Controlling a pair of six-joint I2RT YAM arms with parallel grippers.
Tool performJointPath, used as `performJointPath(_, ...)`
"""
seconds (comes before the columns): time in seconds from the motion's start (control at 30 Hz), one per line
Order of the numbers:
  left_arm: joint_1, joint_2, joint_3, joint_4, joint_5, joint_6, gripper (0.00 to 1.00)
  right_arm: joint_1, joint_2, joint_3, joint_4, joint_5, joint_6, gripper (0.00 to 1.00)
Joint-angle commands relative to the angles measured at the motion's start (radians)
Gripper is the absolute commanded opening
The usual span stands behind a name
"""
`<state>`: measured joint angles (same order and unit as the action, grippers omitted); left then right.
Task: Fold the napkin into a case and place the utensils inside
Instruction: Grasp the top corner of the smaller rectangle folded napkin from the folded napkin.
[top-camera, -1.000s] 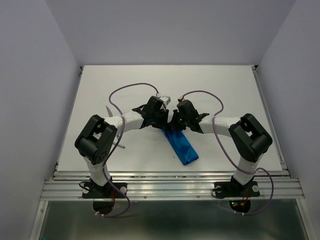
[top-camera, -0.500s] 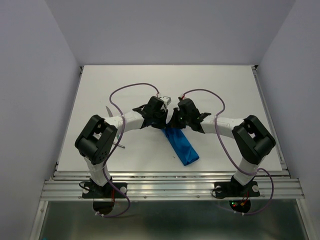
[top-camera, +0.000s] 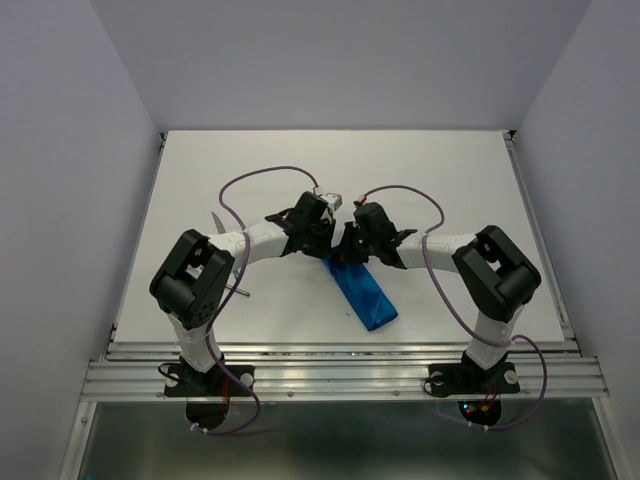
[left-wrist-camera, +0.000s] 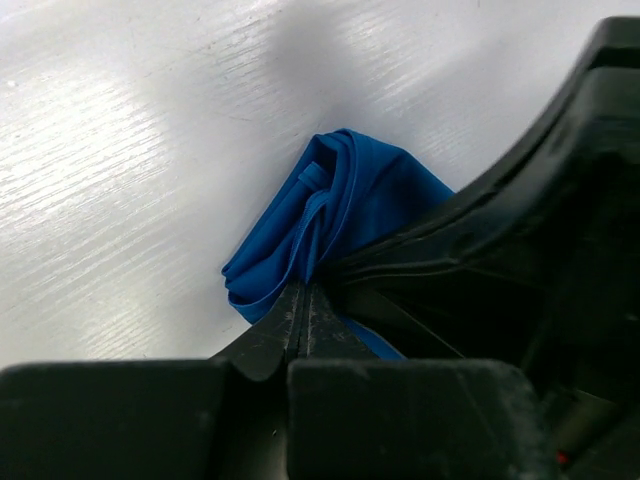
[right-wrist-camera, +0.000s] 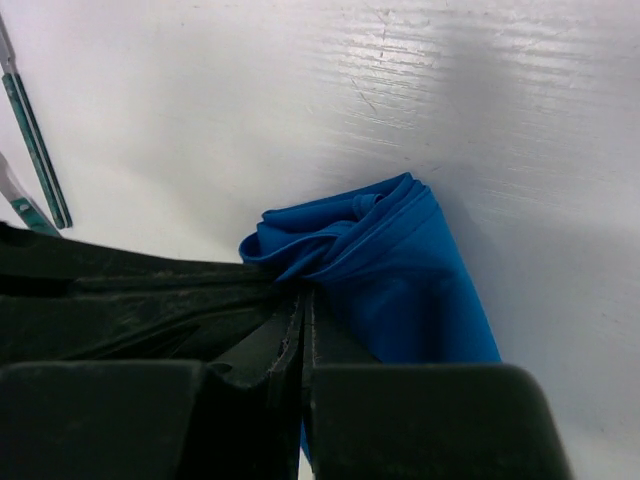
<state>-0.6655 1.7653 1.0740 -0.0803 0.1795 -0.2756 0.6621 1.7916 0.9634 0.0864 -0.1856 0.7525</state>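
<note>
The left claw (left-wrist-camera: 305, 288) and right claw (right-wrist-camera: 302, 297) both pinch the far end of the napkin (top-camera: 366, 294), closed on cloth. Best to part them slowly and low, so the mouth opens without dragging.

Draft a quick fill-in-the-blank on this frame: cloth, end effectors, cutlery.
1. The folded napkin is bright ___.
2. The left end effector and right end effector are both ___ on one end of the napkin.
3. In the top view, the utensils lie on the table, partly hidden under the ___ arm.

Missing words: blue; shut; left.
</note>
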Motion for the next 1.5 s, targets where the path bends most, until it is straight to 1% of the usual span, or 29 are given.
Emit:
performJointPath(0.0,-0.008,-0.015,0.053,0.014,0.037,-0.008,0.00,0.004,0.041,-0.031,0.093,-0.040,0.028,0.02)
performJointPath(0.2,-0.008,-0.007,0.056,0.014,0.043,-0.010,0.00,0.004,0.058,-0.048,0.076,-0.020,0.028,0.01)
performJointPath(0.23,-0.008,-0.007,0.056,0.013,0.041,-0.013,0.06,0.004,0.057,-0.048,0.072,-0.009,0.028,0.01)
performJointPath(0.33,-0.006,-0.015,0.053,0.011,0.040,-0.017,0.16,0.004,0.057,-0.042,0.056,0.005,0.028,0.01)
performJointPath(0.37,-0.005,-0.017,0.053,0.011,0.040,-0.017,0.18,0.004,0.057,-0.041,0.055,0.009,0.025,0.01)
performJointPath(0.43,-0.002,-0.018,0.050,0.010,0.040,-0.020,0.19,0.004,0.055,-0.041,0.049,0.017,0.019,0.02)
performJointPath(0.47,0.001,-0.021,0.050,0.010,0.038,-0.020,0.18,0.004,0.054,-0.043,0.047,0.020,0.019,0.01)
performJointPath(0.5,0.003,-0.021,0.049,0.011,0.037,-0.022,0.13,0.004,0.049,-0.045,0.046,0.020,0.019,0.01)
performJointPath(0.53,0.007,-0.024,0.049,0.011,0.037,-0.020,0.04,0.004,0.046,-0.045,0.044,0.023,0.016,0.01)
performJointPath(0.57,0.009,-0.026,0.049,0.013,0.037,-0.020,0.01,0.004,0.043,-0.048,0.042,0.026,0.013,0.01)
performJointPath(0.87,0.024,-0.041,0.041,0.034,0.077,-0.031,0.00,0.004,0.045,-0.046,0.035,0.031,0.008,0.02)
performJointPath(1.1,0.023,-0.059,0.018,0.060,0.182,-0.030,0.00,0.004,0.084,0.012,0.024,0.031,0.004,0.01)
performJointPath(1.23,0.023,-0.069,0.011,0.060,0.206,-0.027,0.00,0.004,0.086,0.034,0.023,0.020,-0.001,0.01)
performJointPath(1.4,0.030,-0.060,-0.003,0.066,0.189,-0.028,0.00,0.004,-0.017,-0.015,0.041,0.011,-0.005,0.06)
performJointPath(1.47,0.032,-0.055,-0.005,0.071,0.192,-0.028,0.00,0.004,-0.089,-0.046,0.050,0.034,-0.008,0.08)
